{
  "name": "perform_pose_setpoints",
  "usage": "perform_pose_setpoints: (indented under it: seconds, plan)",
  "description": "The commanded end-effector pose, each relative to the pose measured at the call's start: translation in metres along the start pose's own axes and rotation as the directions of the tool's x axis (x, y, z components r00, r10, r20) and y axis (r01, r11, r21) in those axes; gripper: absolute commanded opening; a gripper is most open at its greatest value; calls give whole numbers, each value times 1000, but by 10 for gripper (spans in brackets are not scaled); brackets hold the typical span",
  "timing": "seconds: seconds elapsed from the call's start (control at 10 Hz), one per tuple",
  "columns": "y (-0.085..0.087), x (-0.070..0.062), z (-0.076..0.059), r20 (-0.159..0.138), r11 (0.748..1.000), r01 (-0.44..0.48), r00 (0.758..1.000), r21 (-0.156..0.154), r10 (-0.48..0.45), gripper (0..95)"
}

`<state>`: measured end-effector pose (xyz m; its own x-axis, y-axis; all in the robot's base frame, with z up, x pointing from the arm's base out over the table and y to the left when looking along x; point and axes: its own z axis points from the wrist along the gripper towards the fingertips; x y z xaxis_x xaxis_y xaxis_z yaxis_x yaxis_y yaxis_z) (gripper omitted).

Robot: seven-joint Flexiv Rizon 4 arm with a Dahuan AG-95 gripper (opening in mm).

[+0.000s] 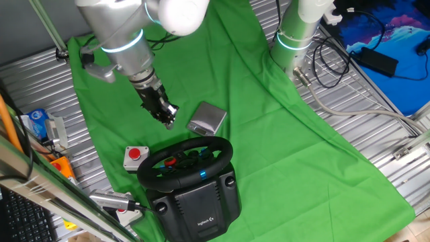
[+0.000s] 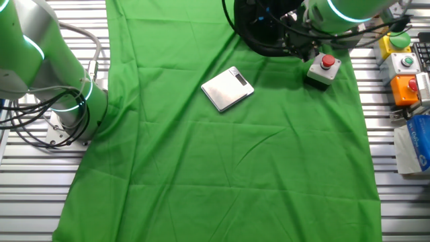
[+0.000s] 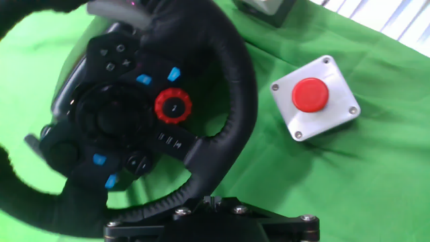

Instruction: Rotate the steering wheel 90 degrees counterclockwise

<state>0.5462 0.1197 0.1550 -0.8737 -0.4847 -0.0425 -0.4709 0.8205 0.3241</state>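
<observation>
The steering wheel is black with a thick rim and sits on a bulky black base with a white logo, at the near edge of the green cloth. In the hand view its rim and its hub with a red dial and blue buttons fill the left side. My gripper hangs just behind the wheel's far rim, well above the cloth, apart from it. Its fingertips look pressed together with nothing between them. In the other fixed view the wheel is partly hidden by my arm.
A small grey box with a red button stands left of the wheel and also shows in the hand view and the other fixed view. A flat silver scale lies behind the wheel. A second arm's base stands at the back.
</observation>
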Motion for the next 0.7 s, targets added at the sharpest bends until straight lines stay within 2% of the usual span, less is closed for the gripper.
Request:
perform_pose_setpoints:
  seconds: [0.1,0.2,0.3,0.6,0.7]
  plan:
    - [-33,12,-8,-31,995,101,994,8,-101,0]
    - [-48,16,-11,-35,994,106,994,1,-105,0]
    - [-72,24,-16,-35,995,103,994,-12,-103,0]
    - [-115,37,-21,-47,991,136,989,-15,-137,0]
    - [-120,40,-23,-56,989,147,988,-15,-147,0]
